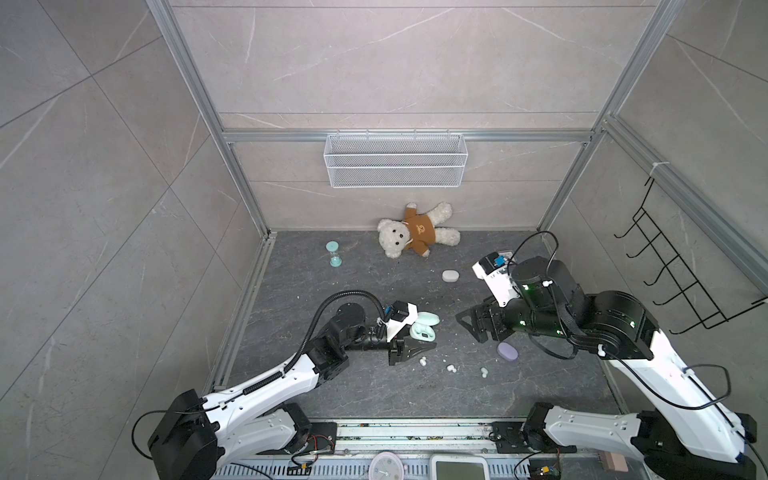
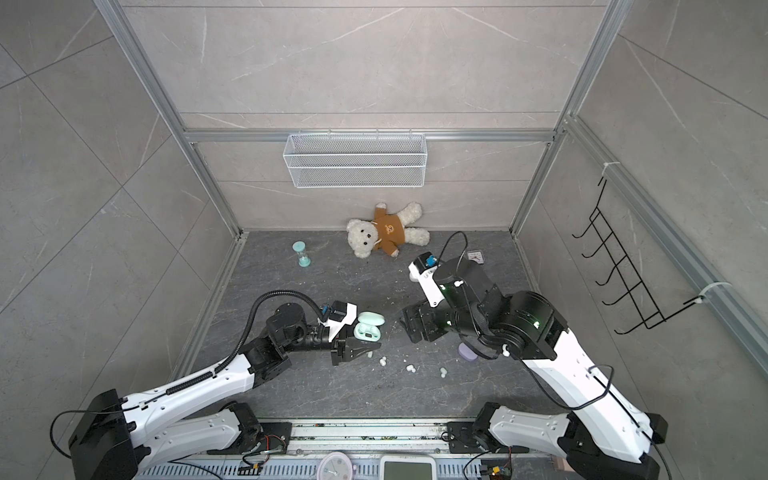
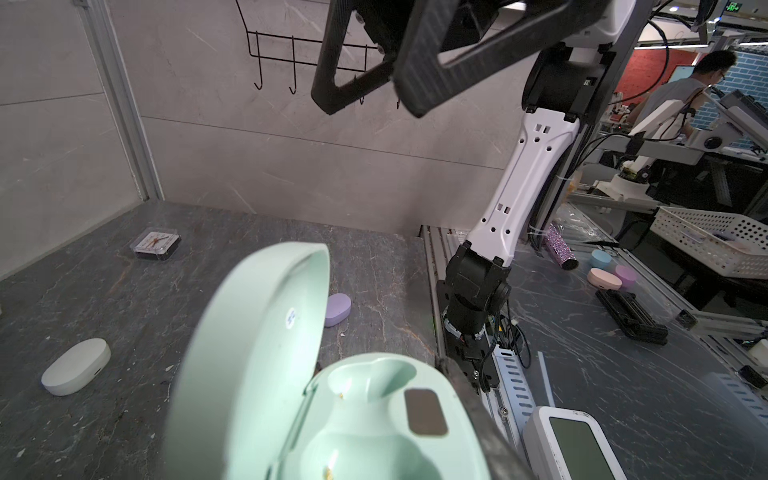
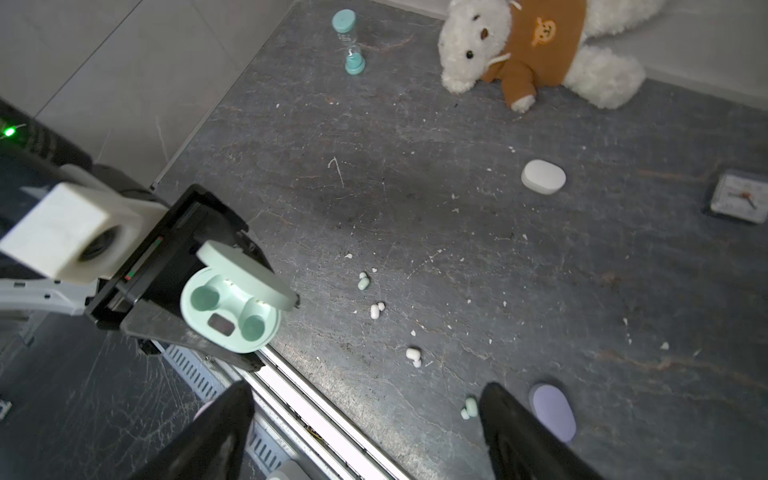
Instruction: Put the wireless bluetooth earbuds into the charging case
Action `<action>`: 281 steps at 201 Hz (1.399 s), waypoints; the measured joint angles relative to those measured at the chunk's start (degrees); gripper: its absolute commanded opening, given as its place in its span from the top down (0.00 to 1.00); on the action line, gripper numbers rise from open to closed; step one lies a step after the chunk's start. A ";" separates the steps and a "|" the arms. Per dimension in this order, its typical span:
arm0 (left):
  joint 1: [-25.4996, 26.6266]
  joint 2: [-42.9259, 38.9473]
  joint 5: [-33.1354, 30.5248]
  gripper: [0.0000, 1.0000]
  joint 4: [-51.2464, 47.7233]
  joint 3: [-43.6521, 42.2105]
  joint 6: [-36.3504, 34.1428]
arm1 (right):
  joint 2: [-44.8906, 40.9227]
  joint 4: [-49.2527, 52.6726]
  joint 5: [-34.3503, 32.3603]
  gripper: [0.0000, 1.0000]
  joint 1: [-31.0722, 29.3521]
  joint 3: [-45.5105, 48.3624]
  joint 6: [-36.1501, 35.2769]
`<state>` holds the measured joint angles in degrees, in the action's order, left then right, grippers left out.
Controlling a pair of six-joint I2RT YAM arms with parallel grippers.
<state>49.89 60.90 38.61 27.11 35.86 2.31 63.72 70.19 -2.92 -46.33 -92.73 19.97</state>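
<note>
Loose earbuds (image 4: 376, 309) lie near left gripper (image 1: 420, 338) clamping case (image 4: 230, 307).

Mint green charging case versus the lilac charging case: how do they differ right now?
The mint green charging case is open, lid hinged up and both wells empty; the lilac charging case is closed. The mint green one is clamped in the left pincer; the lilac one lies flat on the table, with nothing gripping it. Both are smooth, rounded oval cases.
</note>
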 measured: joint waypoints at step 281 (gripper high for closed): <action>0.00 -4.76 -2.75 0.69 4.26 -3.98 3.50 | 1.60 -35.54 14.95 0.11 26.53 62.75 26.23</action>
<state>49.89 56.14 35.86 31.38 31.88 5.80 65.32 34.65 12.03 -19.79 -29.98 46.19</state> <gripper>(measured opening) 0.418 0.889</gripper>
